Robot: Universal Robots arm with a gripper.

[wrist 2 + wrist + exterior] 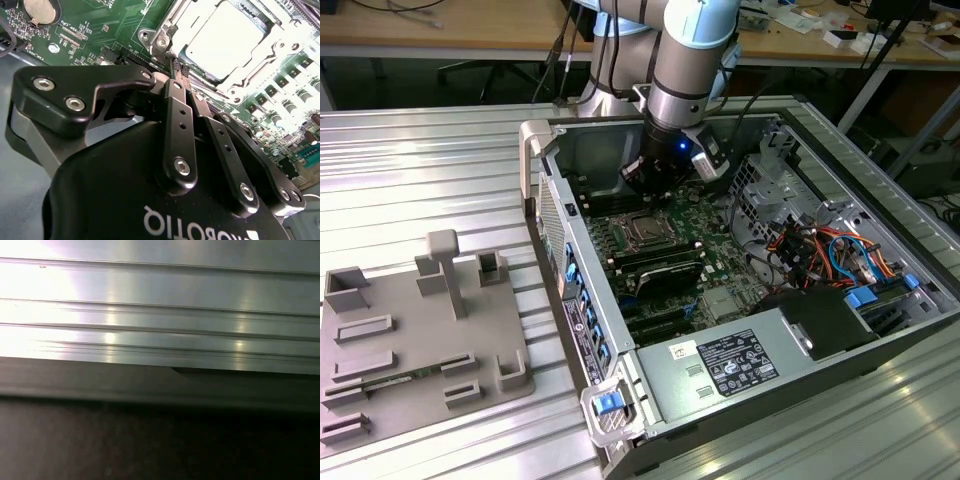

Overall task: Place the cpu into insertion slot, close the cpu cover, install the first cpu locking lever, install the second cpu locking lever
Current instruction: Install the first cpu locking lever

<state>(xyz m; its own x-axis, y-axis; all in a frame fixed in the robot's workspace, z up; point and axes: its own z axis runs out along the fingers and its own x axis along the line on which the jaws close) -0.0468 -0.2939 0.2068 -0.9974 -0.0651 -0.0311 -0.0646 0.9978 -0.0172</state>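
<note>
In the exterior view my gripper (650,182) reaches down into the open computer case, just behind the insertion slot (642,228) on the green board. In the second wrist view the cpu (225,37) lies flat in the slot, its silver top glaring bright. The cpu cover (167,30) lies down around it as a silver frame. My gripper (179,67) is shut, its black fingertips pressed together at the corner of the cover. A thin metal locking lever (220,95) runs along the socket edge beside the fingers. I cannot tell whether the tips pinch anything.
Long black memory slots (660,265) lie in front of the socket, with a power supply (720,365) and coloured cables (830,250) toward the exterior view's right. The case wall (555,200) rises close by. A grey fixture plate (410,340) sits outside on the ribbed table (160,315).
</note>
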